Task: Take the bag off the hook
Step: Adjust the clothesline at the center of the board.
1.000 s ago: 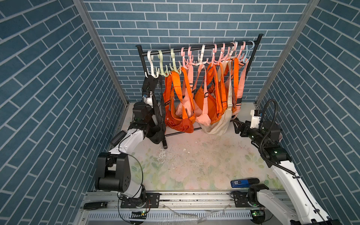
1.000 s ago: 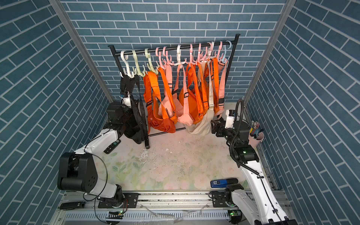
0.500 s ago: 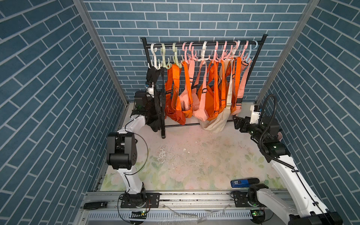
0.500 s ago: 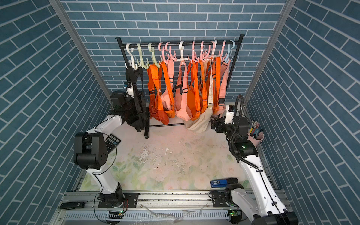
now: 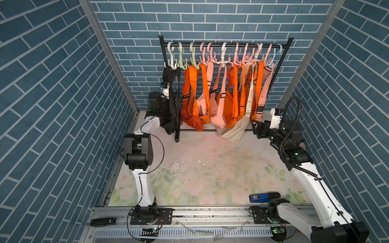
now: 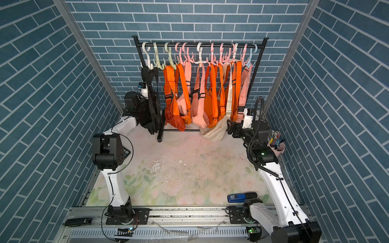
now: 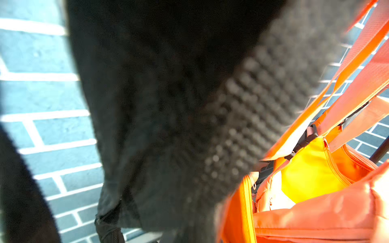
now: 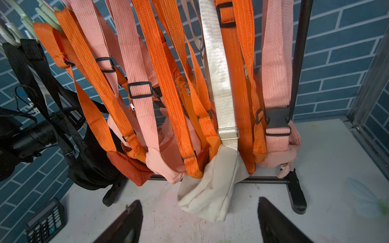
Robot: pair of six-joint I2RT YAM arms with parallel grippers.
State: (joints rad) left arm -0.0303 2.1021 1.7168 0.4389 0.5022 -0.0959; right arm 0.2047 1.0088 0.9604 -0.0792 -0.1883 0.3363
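I take the black bag (image 5: 171,113) as the one to move. It hangs off the white hook (image 5: 171,63) at the left end of the rack (image 5: 216,45), and its body sags low beside the rack's post, just beside the first orange bag (image 5: 192,117).

My left gripper (image 5: 163,103) is pushed right up against it. That wrist view is filled with blurred black cloth and mesh, so I can't tell whether the jaws have hold of anything. My right gripper (image 8: 200,223) is wide open and empty, high over the table and facing the cream bag (image 8: 210,189).

The black bag looks soft, limp and fairly light. It should fold wherever it is pinched, and swing once free. A grip on the body would give me loose cloth and drag downward against the hook.

I'd rather pinch the strap (image 5: 171,73) high up, just under the hook, where the webbing is flat and taut. From there the loop has to rise and clear the upturned prong. The rack looks light, so any sideways pull may move it.
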